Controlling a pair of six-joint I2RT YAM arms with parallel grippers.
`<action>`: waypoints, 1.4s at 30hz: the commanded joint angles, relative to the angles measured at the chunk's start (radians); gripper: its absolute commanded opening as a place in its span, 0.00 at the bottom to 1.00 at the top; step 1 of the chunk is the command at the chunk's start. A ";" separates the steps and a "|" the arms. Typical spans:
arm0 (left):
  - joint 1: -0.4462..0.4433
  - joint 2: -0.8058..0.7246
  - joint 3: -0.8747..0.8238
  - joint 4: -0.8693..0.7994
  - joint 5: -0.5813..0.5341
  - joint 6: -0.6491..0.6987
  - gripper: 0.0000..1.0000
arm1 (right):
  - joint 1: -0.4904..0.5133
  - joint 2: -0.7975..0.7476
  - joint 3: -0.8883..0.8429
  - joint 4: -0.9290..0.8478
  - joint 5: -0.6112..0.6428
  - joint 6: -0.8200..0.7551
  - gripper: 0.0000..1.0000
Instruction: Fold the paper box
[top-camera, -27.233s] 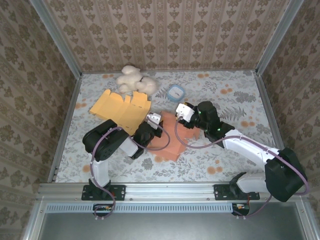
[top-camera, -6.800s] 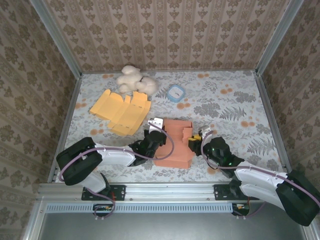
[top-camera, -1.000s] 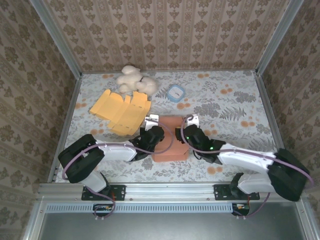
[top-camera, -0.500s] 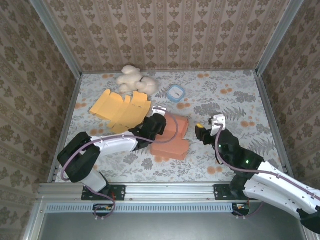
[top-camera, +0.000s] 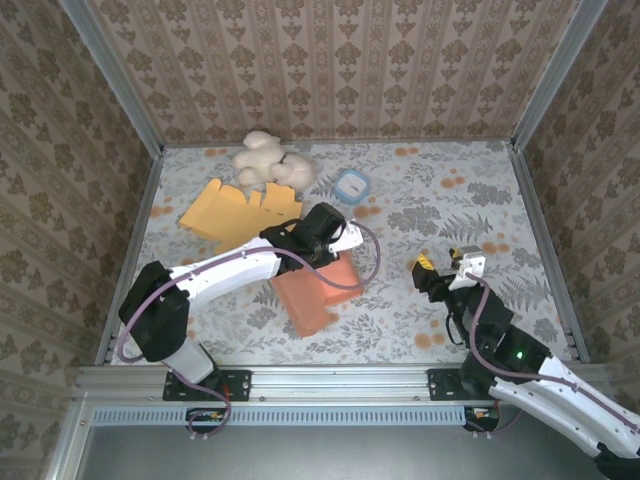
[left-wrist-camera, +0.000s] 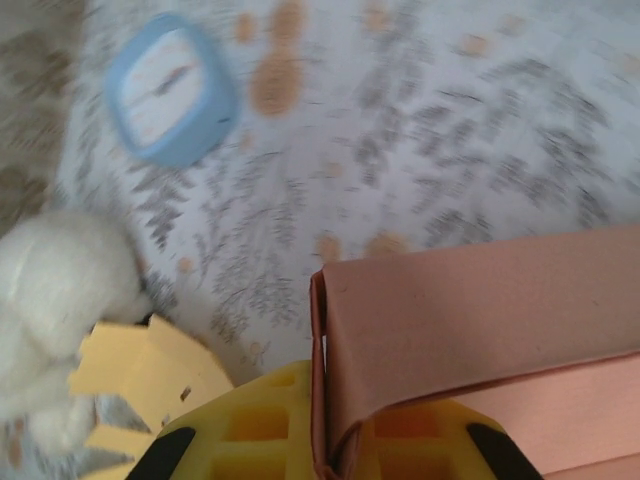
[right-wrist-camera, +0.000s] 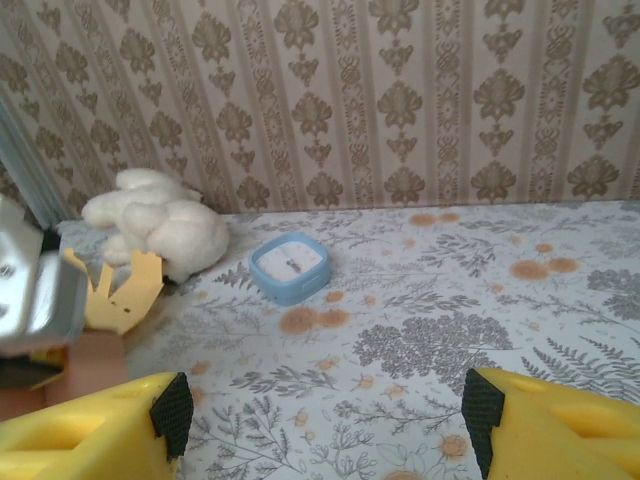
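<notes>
Cardboard sheet (top-camera: 235, 212), plush toy (top-camera: 268, 160), blue dish (top-camera: 352, 186) beyond paper box (top-camera: 308, 292)

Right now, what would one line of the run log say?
task: fold paper box | left tool: shut on paper box wall | right tool: open, empty, apart from paper box
</notes>
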 joint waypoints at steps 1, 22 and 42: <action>-0.017 -0.013 0.077 -0.176 0.150 0.304 0.01 | -0.005 -0.036 -0.027 -0.013 0.047 0.014 0.76; -0.135 0.340 0.167 -0.022 -0.013 0.625 0.04 | -0.013 -0.065 -0.038 -0.044 0.100 0.043 0.76; -0.151 0.435 0.236 -0.005 -0.057 0.639 0.38 | -0.023 -0.084 -0.052 -0.041 0.093 0.053 0.76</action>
